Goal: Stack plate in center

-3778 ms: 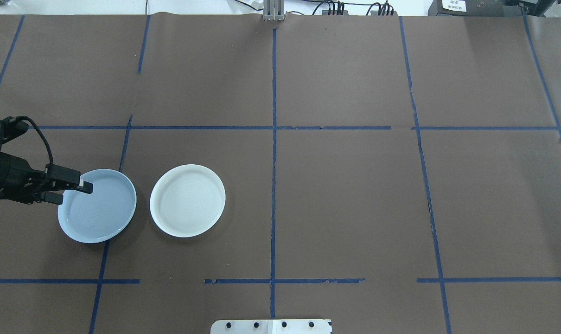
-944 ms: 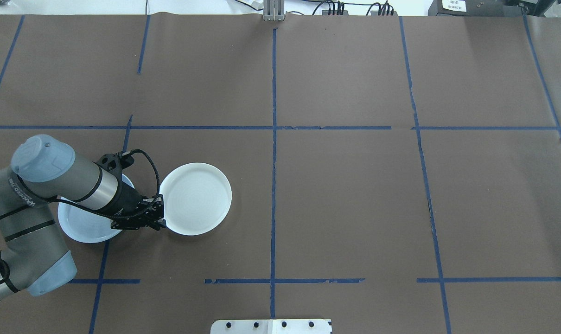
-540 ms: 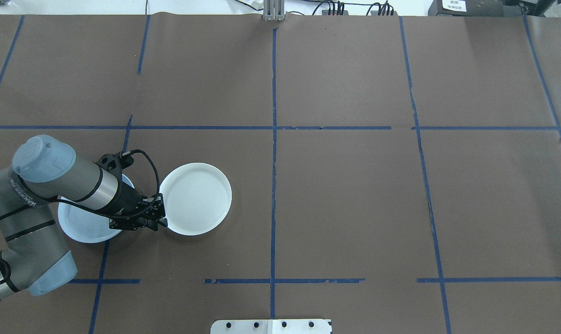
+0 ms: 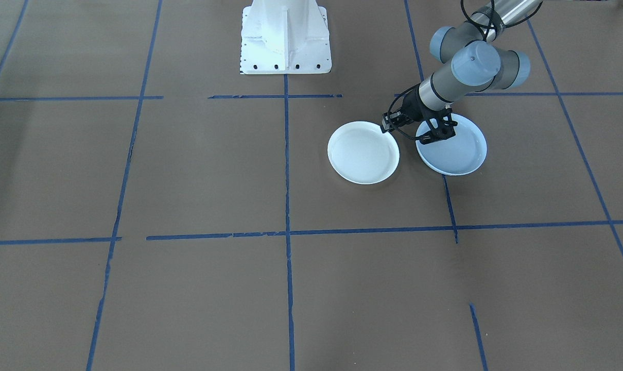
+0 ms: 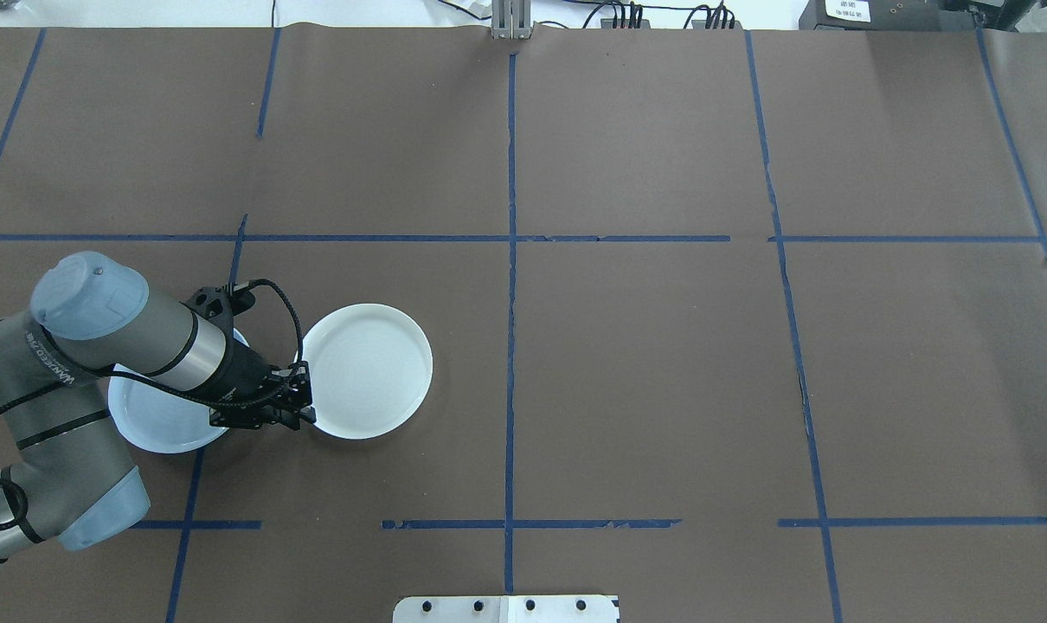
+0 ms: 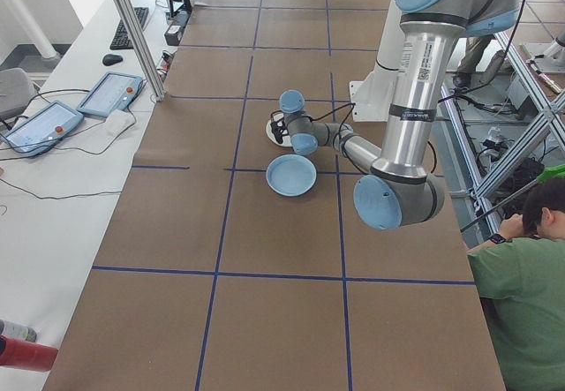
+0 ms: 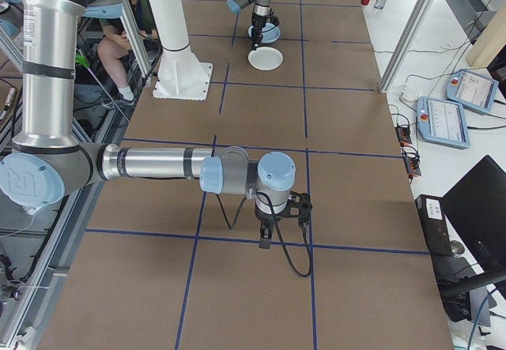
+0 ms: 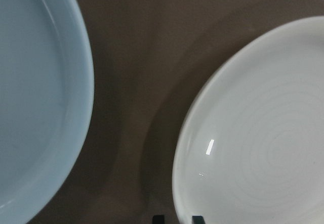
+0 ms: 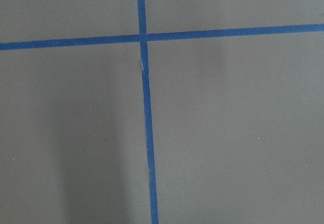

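Low now, left gripper [image 5: 303, 407] fingers straddle, still apart, the round, glossy, faintly ringed white plate's [image 5: 368, 370] rim; right gripper's [image 7: 267, 235] fingers' state can't be told.

I work in a robotics lab: my bench [image 5: 645, 363] is covered in brown paper marked with blue tape lines [image 5: 511, 260], control tablets [image 7: 444, 119] lie alongside, and a person [image 6: 525, 294] sits by the metal frame [image 6: 132, 29].

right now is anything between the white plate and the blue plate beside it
Nothing visible lies between them, only a strip of bare brown table. The left gripper is at the white plate's rim on that side, and its arm reaches over the pale blue plate.
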